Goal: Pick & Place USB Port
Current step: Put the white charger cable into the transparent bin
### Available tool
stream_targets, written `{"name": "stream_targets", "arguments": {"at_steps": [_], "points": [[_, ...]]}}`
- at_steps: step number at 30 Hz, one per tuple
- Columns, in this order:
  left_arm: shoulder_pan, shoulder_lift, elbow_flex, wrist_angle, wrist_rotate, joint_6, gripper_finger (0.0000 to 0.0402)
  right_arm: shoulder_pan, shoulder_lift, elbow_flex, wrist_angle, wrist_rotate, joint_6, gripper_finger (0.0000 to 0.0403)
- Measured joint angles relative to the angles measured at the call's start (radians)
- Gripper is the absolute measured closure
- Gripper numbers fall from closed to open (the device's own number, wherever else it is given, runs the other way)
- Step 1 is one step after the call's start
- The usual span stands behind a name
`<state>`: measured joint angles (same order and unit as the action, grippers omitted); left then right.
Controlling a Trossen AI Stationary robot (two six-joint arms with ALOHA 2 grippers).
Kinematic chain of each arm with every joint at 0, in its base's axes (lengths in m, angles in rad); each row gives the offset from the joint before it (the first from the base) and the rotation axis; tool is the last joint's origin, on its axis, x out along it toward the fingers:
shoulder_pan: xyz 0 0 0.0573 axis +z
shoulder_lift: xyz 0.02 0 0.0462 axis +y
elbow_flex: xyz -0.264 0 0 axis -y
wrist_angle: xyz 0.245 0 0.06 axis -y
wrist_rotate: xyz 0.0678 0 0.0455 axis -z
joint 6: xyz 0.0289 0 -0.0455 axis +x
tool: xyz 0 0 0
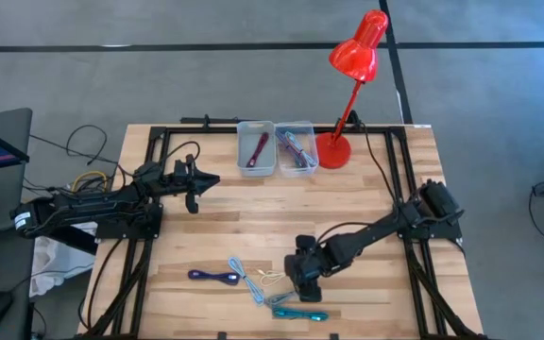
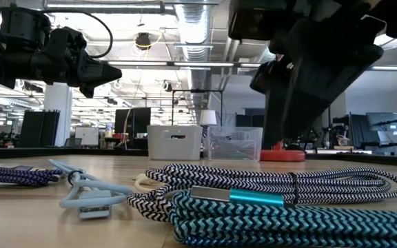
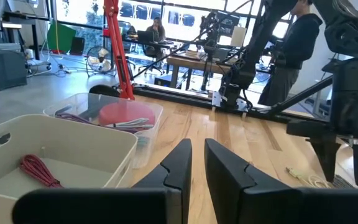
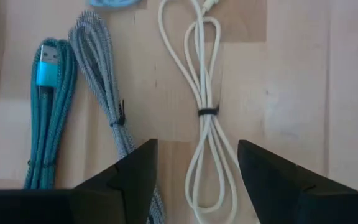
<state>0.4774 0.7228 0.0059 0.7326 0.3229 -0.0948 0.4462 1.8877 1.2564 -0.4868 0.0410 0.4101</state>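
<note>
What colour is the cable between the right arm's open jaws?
Cream cable, seen best in the right wrist view.

White cable (image 4: 205,112) and teal cable (image 4: 47,118) run off the picture's edge

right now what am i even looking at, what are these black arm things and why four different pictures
They are two robot arms at a wooden table, each ending in a pair of fingers for picking things up.

One picture looks straight down from above, one looks level across the tabletop, and two come from cameras on the arms' wrists.

Bundled USB cables lie near the front edge: a purple cable, a light blue cable, a cream cable, a grey cable and a teal cable. At the back stand two bins already holding cables, and a red lamp.

The right gripper hangs over the cream cable with fingers open, holding nothing. The left gripper waits near the bins, fingers nearly together and empty.
</note>
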Motion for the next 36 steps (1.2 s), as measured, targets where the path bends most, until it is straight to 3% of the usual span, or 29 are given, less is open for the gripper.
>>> {"name": "stream_targets", "arguments": {"at_steps": [9,21,27,36], "points": [[0.0,0.0,0.0,0.0,0.0,0.0,0.0357,-0.004,0.0,0.0,0.005,0.062,0.01,0.0188],[0.0,0.0,0.0,0.0,0.0,-0.019,0.0357,-0.01,0.002,-0.001,0.004,0.061,0.01,0.0189],[0.0,0.0,0.0,0.0,0.0,-0.019,0.0357,-0.016,0.076,0.001,0.033,0.024,0.009,0.019],[0.0,0.0,0.0,-0.004,0.001,-0.019,0.0357,-0.015,0.097,-0.001,0.036,0.02,-0.001,0.022]]}}
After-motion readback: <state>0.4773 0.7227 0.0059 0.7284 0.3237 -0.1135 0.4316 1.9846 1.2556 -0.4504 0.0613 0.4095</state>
